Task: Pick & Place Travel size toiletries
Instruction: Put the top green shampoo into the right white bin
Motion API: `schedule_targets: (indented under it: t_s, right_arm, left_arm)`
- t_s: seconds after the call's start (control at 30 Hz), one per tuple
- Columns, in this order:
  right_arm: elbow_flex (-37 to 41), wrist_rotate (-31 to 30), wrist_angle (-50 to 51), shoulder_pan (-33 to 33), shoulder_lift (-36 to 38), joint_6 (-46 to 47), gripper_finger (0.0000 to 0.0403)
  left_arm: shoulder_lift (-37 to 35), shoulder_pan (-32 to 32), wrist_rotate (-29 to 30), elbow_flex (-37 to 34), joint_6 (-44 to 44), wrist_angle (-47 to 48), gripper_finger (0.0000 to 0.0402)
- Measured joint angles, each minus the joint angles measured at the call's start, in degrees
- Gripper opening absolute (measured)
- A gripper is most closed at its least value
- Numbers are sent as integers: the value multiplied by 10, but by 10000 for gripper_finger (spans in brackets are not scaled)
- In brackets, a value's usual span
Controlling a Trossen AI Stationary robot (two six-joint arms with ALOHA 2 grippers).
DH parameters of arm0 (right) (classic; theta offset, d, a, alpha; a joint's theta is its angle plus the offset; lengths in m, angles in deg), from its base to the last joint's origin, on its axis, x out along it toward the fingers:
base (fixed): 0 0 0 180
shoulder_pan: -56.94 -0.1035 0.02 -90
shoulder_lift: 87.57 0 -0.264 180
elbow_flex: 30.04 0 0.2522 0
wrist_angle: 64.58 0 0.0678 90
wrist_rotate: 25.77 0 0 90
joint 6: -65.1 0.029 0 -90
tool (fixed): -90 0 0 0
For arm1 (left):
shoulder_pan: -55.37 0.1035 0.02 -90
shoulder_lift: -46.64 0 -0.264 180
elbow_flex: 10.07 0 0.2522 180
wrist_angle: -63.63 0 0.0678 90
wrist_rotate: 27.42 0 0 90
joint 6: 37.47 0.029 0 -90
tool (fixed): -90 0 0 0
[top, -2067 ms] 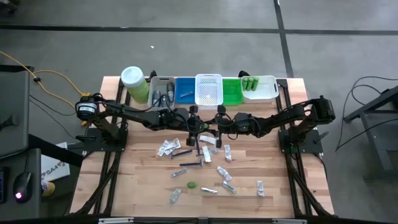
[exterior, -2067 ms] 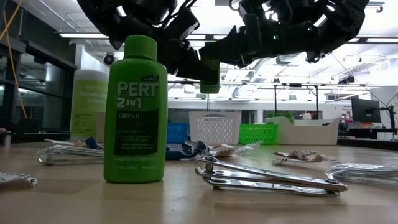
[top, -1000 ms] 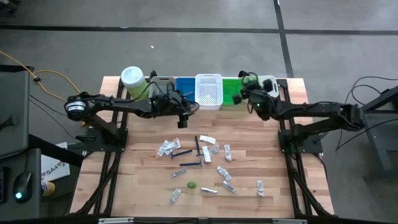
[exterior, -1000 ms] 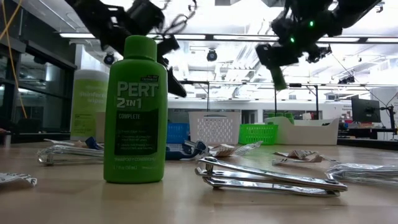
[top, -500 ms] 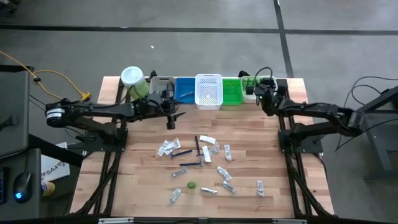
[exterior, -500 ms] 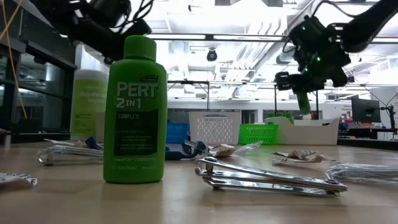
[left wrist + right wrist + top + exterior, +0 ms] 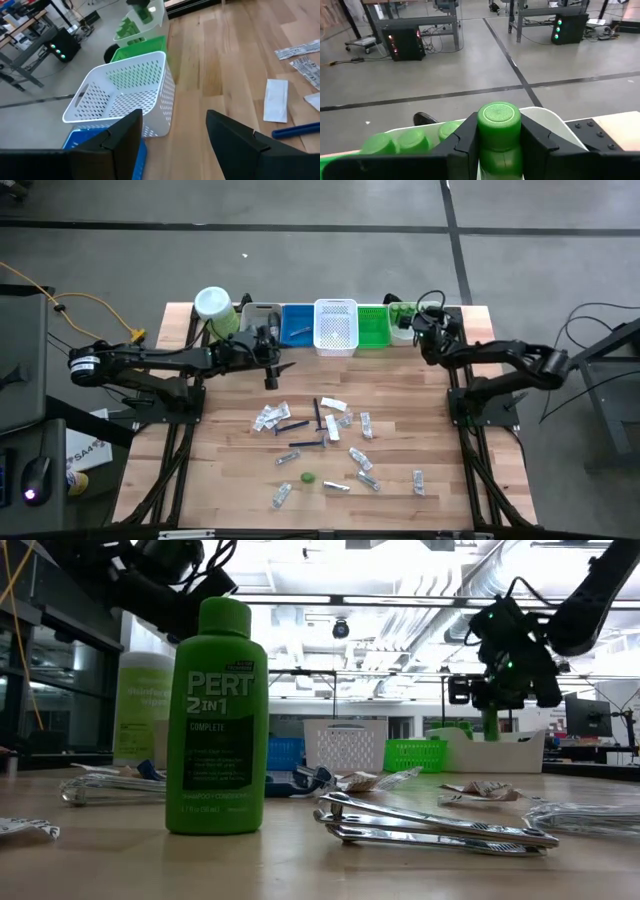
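Observation:
My right gripper (image 7: 428, 328) is shut on a small green bottle (image 7: 499, 159) above the white bin (image 7: 428, 330) at the right end of the row of bins. Other green bottles (image 7: 400, 142) lie in that bin. My left gripper (image 7: 172, 145) is open and empty, high over the table in front of the grey bin (image 7: 262, 320). Sachets, blue razors (image 7: 292, 426), nail clippers (image 7: 430, 825) and one standing green bottle (image 7: 217, 715) are scattered over the table's middle (image 7: 325, 442), resting on the wood. My right gripper pinches the green bottle between its two fingers (image 7: 465, 142), just below the cap (image 7: 499, 117). The fingers come slanting from above and the near side. The bottle is lifted clear and hangs roughly upright below the gripper (image 7: 490, 725), over the white bin.
Along the far edge stand a pale-green jar (image 7: 215, 310), then grey, blue (image 7: 297, 325), white-basket (image 7: 336, 325), green (image 7: 373, 328) and white bins. The scattered items cover the table's middle; bare wood lies to their left and right.
My right gripper carried the green bottle toward the table's right, over the white bin, and lowered it; the bottle turned from tilted to roughly upright. My left arm drew back toward the table's left and a little toward the far edge.

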Motion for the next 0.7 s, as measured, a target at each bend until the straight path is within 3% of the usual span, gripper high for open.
schedule_targets:
  t_s: [0.33, 0.7]
  right_arm:
    - [-1, 29, -146, 39, -117, -9, 90]
    - [-29, 81, -170, 74, -178, -11, 91]
  left_arm:
    - [0, 0, -10, 0, 8, 0, 218]
    - [0, 0, -10, 0, 8, 1, 218]
